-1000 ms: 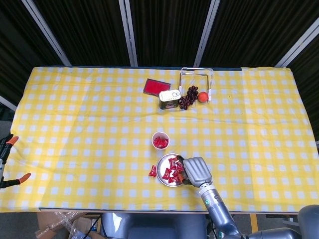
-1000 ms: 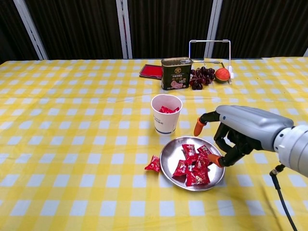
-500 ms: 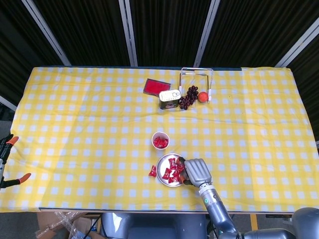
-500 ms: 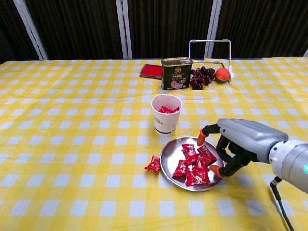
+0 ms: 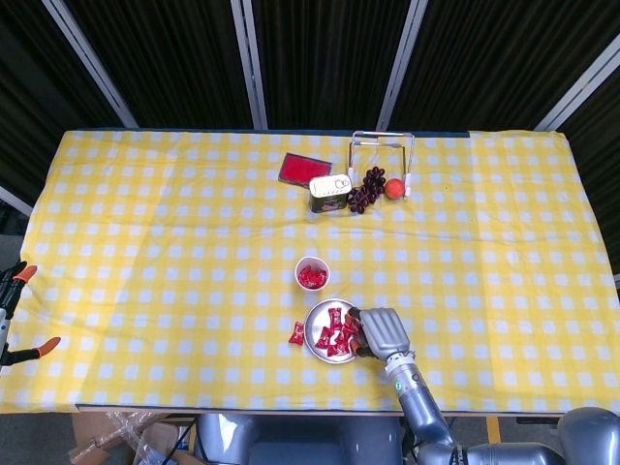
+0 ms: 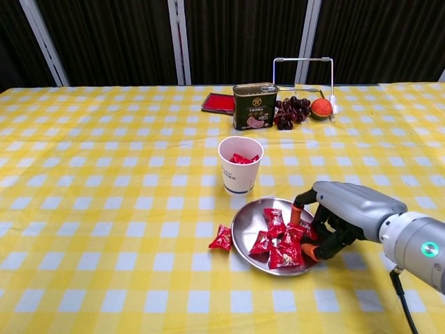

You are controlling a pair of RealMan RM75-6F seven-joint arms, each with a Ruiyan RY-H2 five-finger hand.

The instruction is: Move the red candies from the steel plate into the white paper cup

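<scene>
Right hand (image 6: pixel 332 221) fingers among red candies (image 6: pixel 279 236) on steel plate (image 6: pixel 245 221)

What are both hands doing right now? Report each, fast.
Left hand: open, at the far left edge of the head view.
Right hand: down at the steel plate, fingers around the red candies; grip cannot be told.

The left robot hand shows only at the far left edge of the head view; the right is in both views. It sits low at the near edge of the counter (image 5: pixel 174 242), palm down, its grey back uppermost. The orange-tipped fingers (image 6: pixel 297 204) are curled inward and downward toward the left. Whether they grip anything cannot be told. The forearm runs back toward the lower right.
</scene>
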